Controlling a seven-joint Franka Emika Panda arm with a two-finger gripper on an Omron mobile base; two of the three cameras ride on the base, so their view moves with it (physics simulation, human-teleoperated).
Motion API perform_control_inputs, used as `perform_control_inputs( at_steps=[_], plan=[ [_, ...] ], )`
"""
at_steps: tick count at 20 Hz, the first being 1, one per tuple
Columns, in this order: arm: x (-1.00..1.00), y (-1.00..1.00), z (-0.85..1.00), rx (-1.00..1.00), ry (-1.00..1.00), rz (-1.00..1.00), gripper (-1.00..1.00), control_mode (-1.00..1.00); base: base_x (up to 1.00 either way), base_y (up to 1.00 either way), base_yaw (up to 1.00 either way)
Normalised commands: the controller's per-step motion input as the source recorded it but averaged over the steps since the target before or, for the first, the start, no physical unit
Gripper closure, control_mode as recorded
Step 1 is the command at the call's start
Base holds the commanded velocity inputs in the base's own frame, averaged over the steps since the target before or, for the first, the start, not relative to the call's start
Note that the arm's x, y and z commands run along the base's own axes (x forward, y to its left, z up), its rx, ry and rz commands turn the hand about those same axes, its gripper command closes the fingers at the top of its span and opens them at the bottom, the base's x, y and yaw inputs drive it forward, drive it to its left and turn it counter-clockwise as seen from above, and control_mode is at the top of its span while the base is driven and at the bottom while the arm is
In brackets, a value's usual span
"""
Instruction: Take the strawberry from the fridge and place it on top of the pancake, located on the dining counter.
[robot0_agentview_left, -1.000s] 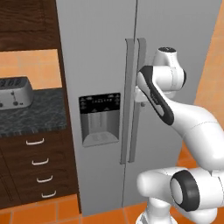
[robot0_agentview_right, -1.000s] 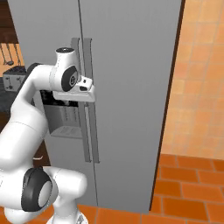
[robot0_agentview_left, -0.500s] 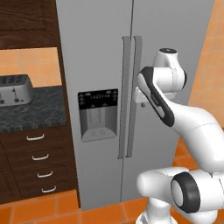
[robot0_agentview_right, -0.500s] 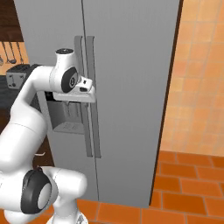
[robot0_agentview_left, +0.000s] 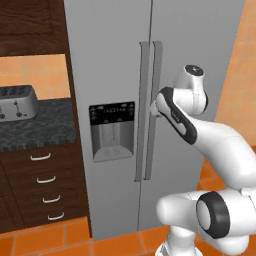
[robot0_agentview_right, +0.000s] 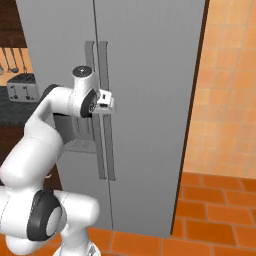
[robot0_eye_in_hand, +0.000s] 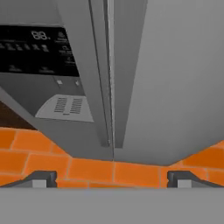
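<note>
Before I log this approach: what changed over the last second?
The whole view barely changed, but the arm shifted in front of the fridge. The open pincer stayed by the door handles, holding nothing. Both doors stayed shut.

A silver toaster (robot0_agentview_left: 16, 102) stood on the dark worktop (robot0_agentview_left: 45, 127), near its back edge, above wooden drawers (robot0_agentview_left: 45, 187); orange floor tiles (robot0_agentview_right: 215, 215) lay below.

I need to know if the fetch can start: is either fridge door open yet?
No: in the left base view both doors of the fridge sit flush, handles side by side.
</note>
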Motion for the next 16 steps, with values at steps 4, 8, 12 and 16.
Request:
perform_control_inputs(
  at_steps=[4,8,12,16],
  plan=[
    [0.91,-0.29,-0.08,0.11,-0.04,0.15,-1.00,-1.00,0.00,0.00,0.00],
    [0.38,-0.01,-0.14,0.01,-0.03,0.01,-1.00,-1.00,0.00,0.00,0.00],
    [0.74,0.05,-0.06,0.00,-0.01,-0.03,-1.00,-1.00,0.00,0.00,0.00],
    [0.62,0.21,-0.02,-0.03,0.00,-0.08,-1.00,-1.00,0.00,0.00,0.00]
  ],
)
